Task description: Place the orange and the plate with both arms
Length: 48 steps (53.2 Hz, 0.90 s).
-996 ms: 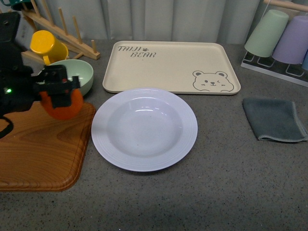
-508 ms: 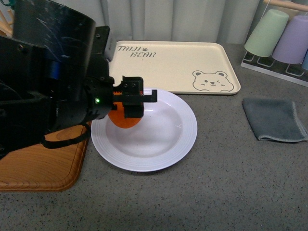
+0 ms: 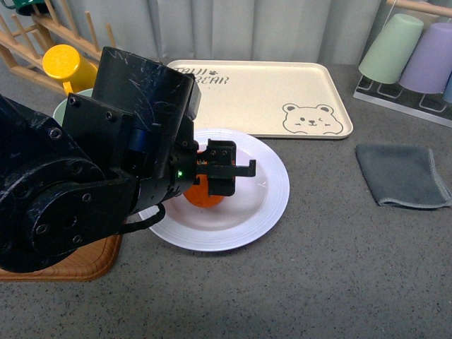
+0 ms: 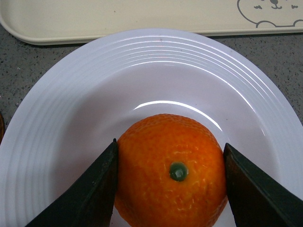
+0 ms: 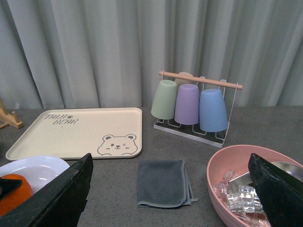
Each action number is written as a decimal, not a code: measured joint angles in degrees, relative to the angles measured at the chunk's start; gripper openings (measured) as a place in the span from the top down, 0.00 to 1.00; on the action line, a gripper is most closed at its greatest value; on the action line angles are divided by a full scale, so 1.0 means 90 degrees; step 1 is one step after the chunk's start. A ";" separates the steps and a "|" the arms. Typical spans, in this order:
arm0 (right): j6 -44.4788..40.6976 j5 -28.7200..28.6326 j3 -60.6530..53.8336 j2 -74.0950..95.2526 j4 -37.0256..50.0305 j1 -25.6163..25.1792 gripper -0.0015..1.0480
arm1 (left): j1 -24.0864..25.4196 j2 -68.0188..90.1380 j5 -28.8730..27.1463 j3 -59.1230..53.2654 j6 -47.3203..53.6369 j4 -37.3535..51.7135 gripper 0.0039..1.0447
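Your left gripper (image 3: 226, 169) is clamped on the orange (image 4: 171, 170), with a finger (image 4: 92, 191) pressed to each side. The orange is in the well of the plate (image 3: 272, 205) (resting on it or just above, you cannot tell), near the tray (image 3: 282, 88). Your right gripper (image 5: 171, 189) hangs with its jaws wide apart.

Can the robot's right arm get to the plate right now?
Probably yes. The right rim of the plate is bare, with open counter beside it. The left gripper, holding the orange, covers only its left side.
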 joint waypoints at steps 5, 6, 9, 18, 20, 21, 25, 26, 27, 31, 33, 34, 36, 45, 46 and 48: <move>0.0000 0.0000 0.0000 0.0000 0.0000 0.0000 0.09 | -0.0002 -0.0005 -0.0027 -0.0002 -0.0015 0.0022 0.37; 0.0000 0.0000 0.0000 0.0000 0.0000 0.0000 0.09 | -0.0005 -0.0019 -0.0029 -0.0005 -0.0019 0.0017 0.34; 0.0000 0.0000 0.0000 0.0000 0.0000 0.0000 0.09 | -0.0007 -0.0080 -0.0034 -0.0041 -0.0019 0.0015 0.27; 0.0000 0.0000 0.0000 0.0000 0.0000 0.0000 0.09 | -0.0019 -0.0692 -0.0219 -0.0335 0.0012 0.0068 0.04; 0.0000 0.0000 0.0000 0.0000 0.0000 0.0000 0.09 | -0.0019 -0.0901 -0.0289 -0.0432 0.0005 0.0112 0.05; 0.0000 0.0000 0.0000 0.0000 0.0000 0.0000 0.09 | -0.0019 -0.0974 -0.0294 -0.0471 0.0000 0.0138 0.05; 0.0000 0.0000 0.0000 0.0000 0.0000 0.0000 0.09 | -0.0005 -0.1518 -0.0437 -0.0782 0.0007 0.0340 0.06; 0.0000 0.0000 0.0000 0.0000 0.0000 0.0000 0.09 | 0.0000 -0.1596 -0.0493 -0.0826 0.0005 0.0350 0.06; 0.0000 0.0000 0.0000 0.0000 0.0000 0.0000 0.09 | 0.0007 -0.1763 -0.0566 -0.0933 0.0002 0.0389 0.06; 0.0000 0.0000 0.0000 0.0000 0.0000 0.0000 0.09 | 0.0095 -0.2448 -0.0821 -0.1435 0.0061 0.0505 0.06; 0.0000 0.0000 0.0000 0.0000 0.0000 -0.0002 0.09 | 0.0199 -0.2912 -0.0957 -0.1817 0.0129 0.0561 0.06; 0.0000 0.0000 0.0000 0.0000 0.0000 0.0000 0.09 | 0.0231 -0.3016 -0.0974 -0.1897 0.0129 0.0559 0.06; 0.0000 0.0000 0.0000 0.0000 0.0000 0.0000 0.09 | 0.0367 -0.3439 -0.1090 -0.2212 0.0129 0.0495 0.06; 0.0000 0.0000 0.0000 0.0000 0.0000 0.0000 0.09 | 0.1003 -0.5345 -0.1554 -0.3366 0.0083 -0.0160 0.06; 0.0000 0.0000 0.0000 0.0000 0.0000 0.0000 0.09 | 0.1047 -0.5593 -0.1613 -0.3492 0.0053 -0.0265 0.06; 0.0000 0.0000 0.0000 0.0000 0.0000 0.0000 0.09 | 0.1076 -0.5972 -0.1678 -0.3662 0.0024 -0.0442 0.06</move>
